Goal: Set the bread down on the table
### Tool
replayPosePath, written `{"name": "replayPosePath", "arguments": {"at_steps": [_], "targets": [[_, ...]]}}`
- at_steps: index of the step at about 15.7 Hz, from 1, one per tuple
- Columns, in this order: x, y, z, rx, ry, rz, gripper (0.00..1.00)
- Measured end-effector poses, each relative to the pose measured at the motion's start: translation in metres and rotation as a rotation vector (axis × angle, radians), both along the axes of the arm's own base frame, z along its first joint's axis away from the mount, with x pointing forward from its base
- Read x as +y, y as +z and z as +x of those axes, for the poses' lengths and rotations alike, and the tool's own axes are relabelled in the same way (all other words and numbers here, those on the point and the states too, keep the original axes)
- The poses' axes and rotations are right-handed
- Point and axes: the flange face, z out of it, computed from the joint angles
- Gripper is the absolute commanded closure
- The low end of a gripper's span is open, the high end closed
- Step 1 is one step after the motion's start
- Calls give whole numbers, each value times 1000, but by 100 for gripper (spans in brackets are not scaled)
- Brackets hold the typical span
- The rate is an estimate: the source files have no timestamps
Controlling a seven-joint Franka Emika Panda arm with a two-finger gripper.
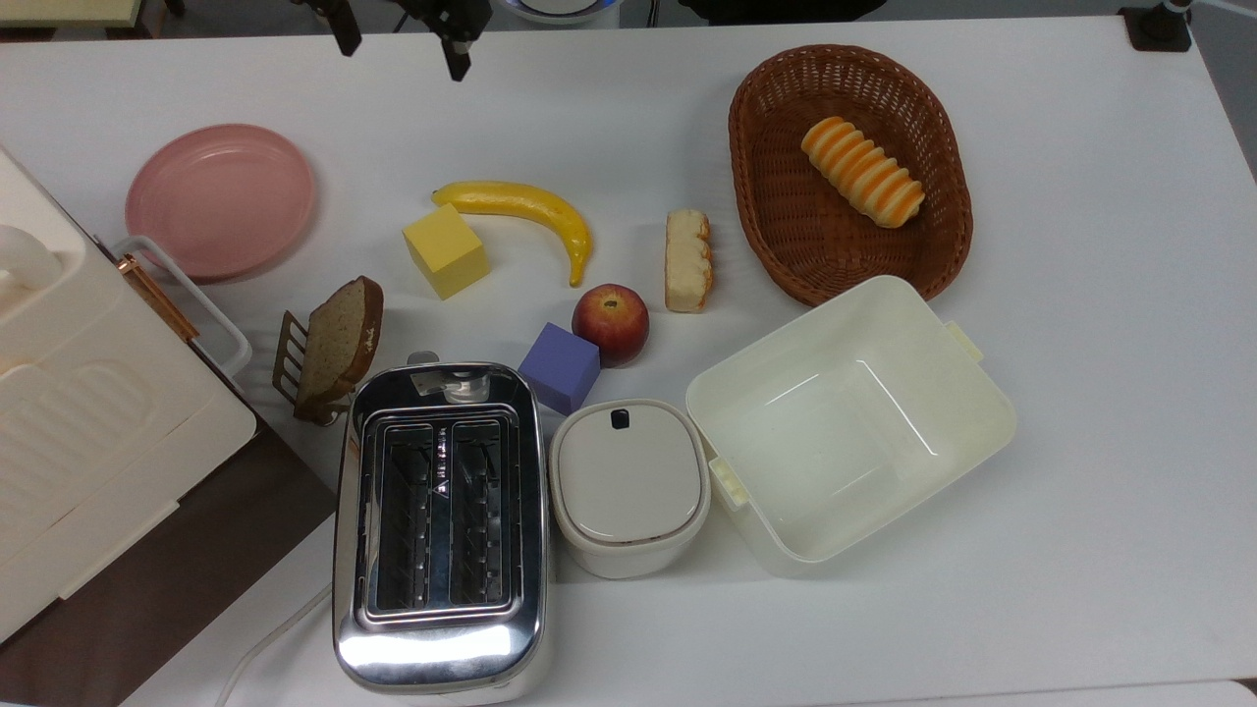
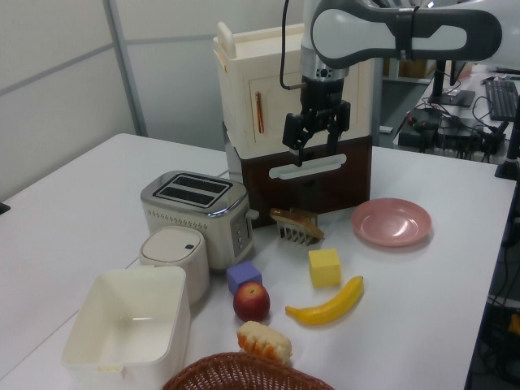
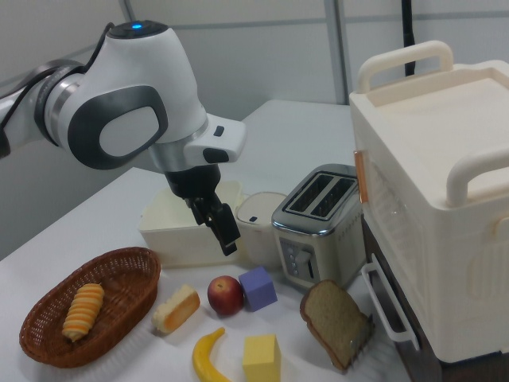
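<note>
The small pale cream slice of bread with a lumpy scalloped edge (image 1: 687,260) is seen lying on the large plain white table (image 1: 1080,393), just to the top view's left of the brown woven wicker basket (image 1: 756,196), in which an orange-and-cream striped ridged roll (image 1: 862,171) is held. A red apple (image 1: 611,323) is set close beside the bread, with a purple cube (image 1: 560,367) touching or nearly touching the apple, and a yellow banana (image 1: 525,211) and a yellow cube (image 1: 445,250) further to the top view's left. The white and grey robot arm (image 2: 390,32) is held high over the far edge of the table, well apart from the bread, its wrist pointed downward. The black two-finger gripper (image 2: 314,134) is spread wide and nothing is held or touched by it. A brown dark-crusted slice (image 1: 339,339) is leaned in a small brown rack (image 1: 290,358) beside the chrome two-slot toaster (image 1: 439,525). A white lidded container (image 1: 628,486), an open cream plastic box (image 1: 849,417) and a pink round plate (image 1: 220,199) are also set on the table.
</note>
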Motion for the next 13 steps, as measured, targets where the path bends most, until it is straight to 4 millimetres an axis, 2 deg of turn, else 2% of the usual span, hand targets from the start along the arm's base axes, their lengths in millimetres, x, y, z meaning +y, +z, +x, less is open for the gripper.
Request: {"name": "replayPosePath", "arguments": {"at_steps": [4, 13], "targets": [[14, -6, 2, 23, 56, 10, 0], [14, -6, 2, 22, 69, 0, 0]]}}
